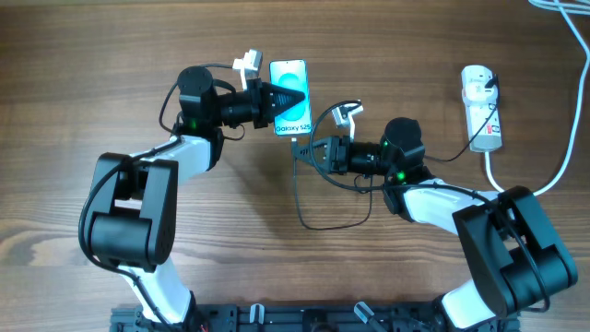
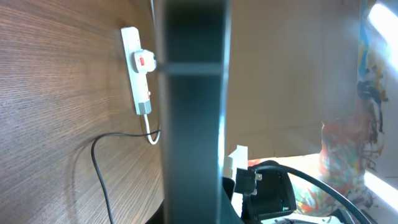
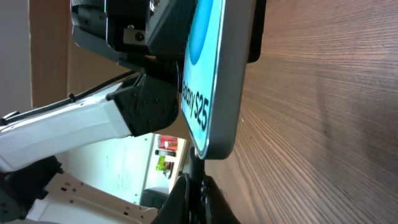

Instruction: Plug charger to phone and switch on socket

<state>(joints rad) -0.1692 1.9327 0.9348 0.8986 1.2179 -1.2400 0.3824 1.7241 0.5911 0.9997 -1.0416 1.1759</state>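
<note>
Teal-green with white edging, the phone [image 1: 290, 76] is the fixed mark here, held up above the wooden table [image 1: 406, 46] with its "Galaxy S25" end turned toward the robot; the left gripper [image 1: 284, 97] reaches in from the phone's left and is clamped across its screen; just below that lettered end the right gripper [image 1: 302, 150] is pinched tight on the connector tip of the charger [image 1: 298, 194]; in the right wrist view the tip meets the phone's lower edge, though whether it is seated I cannot tell; the black cable loops away below the phone; the socket [image 1: 483, 115] lies well to the phone's right, its red switch [image 2: 142, 61] showing.
</note>
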